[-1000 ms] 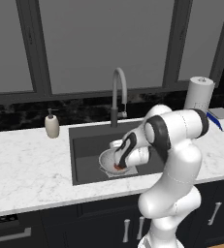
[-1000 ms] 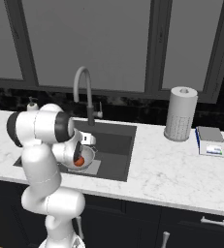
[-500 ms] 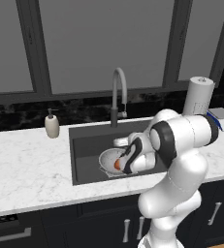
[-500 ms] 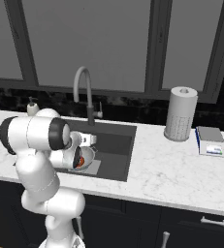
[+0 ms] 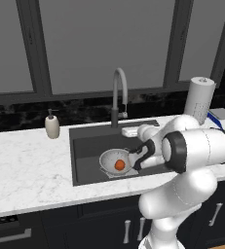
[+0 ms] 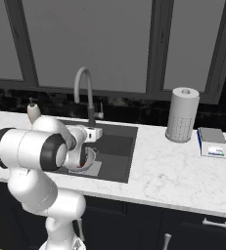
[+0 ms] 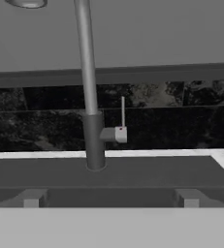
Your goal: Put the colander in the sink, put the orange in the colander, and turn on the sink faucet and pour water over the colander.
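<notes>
The orange (image 5: pixel 119 165) sits in the colander (image 5: pixel 115 161) in the sink (image 5: pixel 87 146). The gripper (image 5: pixel 133 161), jaws apart and empty, faces the sink faucet (image 7: pixel 87 87); next, reach its lever (image 7: pixel 121 127) at 12 o'clock.

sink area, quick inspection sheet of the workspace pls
surface: white marble counter around a dark grey rectangular sink.
job's things: silver perforated metal colander sits in the sink, small round orange inside it; tall grey gooseneck faucet behind, no water seen.
clutter: cream soap dispenser, paper towel roll, small scale.
grippers: gripper open, holding nothing, facing the faucet.
cables: nothing seen.
surroundings: dark-framed windows, dark cabinets.
</notes>
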